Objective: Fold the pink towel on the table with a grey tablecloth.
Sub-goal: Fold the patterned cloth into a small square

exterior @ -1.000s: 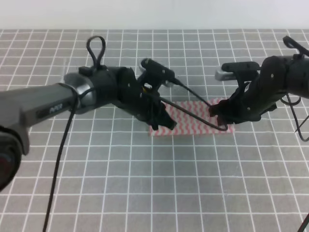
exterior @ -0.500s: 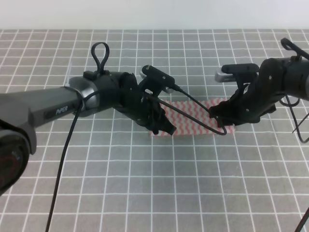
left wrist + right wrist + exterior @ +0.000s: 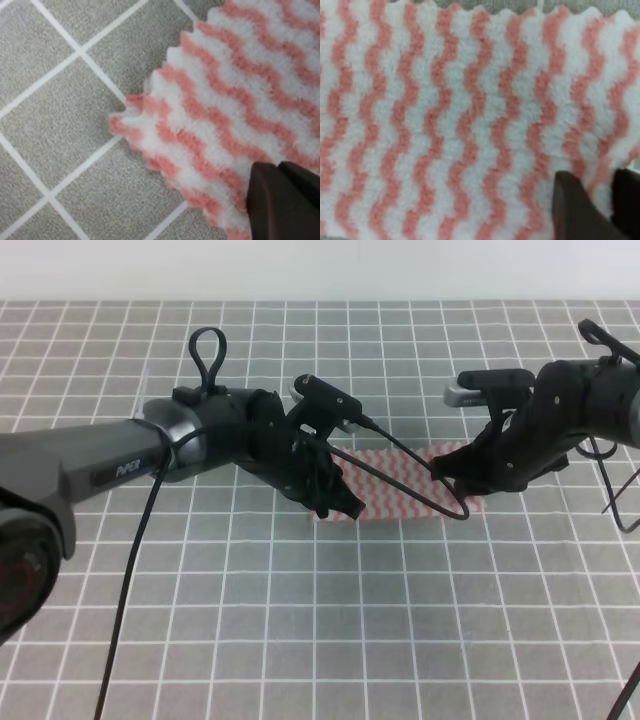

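Pink-and-white zigzag cloth, the pink towel (image 3: 400, 485), lies as a narrow folded strip on the table with a grey tablecloth (image 3: 300, 640), between the two arms. Left gripper (image 3: 345, 505) sits low on the towel's left end, right gripper (image 3: 455, 475) on its right end. Each wrist view shows only dark fingertips over the towel, so can't tell whether either is open or gripping.
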`<state>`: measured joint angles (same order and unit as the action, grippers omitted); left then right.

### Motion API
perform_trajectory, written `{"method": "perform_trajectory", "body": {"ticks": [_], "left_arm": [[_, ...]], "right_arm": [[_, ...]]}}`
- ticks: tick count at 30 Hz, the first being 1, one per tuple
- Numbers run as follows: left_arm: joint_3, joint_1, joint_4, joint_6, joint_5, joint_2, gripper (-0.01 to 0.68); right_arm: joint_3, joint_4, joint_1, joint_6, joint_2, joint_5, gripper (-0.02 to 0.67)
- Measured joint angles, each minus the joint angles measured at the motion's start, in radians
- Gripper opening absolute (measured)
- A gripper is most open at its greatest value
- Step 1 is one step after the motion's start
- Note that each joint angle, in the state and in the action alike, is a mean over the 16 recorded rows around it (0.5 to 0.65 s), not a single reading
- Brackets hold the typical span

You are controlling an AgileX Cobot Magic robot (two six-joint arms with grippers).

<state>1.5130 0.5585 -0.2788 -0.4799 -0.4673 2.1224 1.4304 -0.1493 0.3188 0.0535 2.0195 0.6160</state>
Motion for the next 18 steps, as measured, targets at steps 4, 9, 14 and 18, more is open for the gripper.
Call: {"method": "perform_trajectory", "body": {"ticks": [4, 9, 14, 18], "left_arm": [[0.000, 0.000, 0.000, -0.001, 0.000, 0.000, 0.000], [0.001, 0.000, -0.001, -0.001, 0.000, -0.001, 0.000], [0.001, 0.000, -0.001, -0.001, 0.000, 0.000, 0.000], [0.002, 0.000, 0.001, -0.002, 0.000, 0.000, 0.000]], "right_arm": [[0.021, -0.006, 0.000, -0.008, 0.000, 0.013, 0.071], [0.048, -0.059, 0.001, -0.061, -0.003, 0.038, 0.013], [0.067, -0.157, 0.005, -0.160, -0.009, 0.060, -0.008], [0.073, -0.237, 0.010, -0.237, -0.014, 0.070, -0.012]]}}
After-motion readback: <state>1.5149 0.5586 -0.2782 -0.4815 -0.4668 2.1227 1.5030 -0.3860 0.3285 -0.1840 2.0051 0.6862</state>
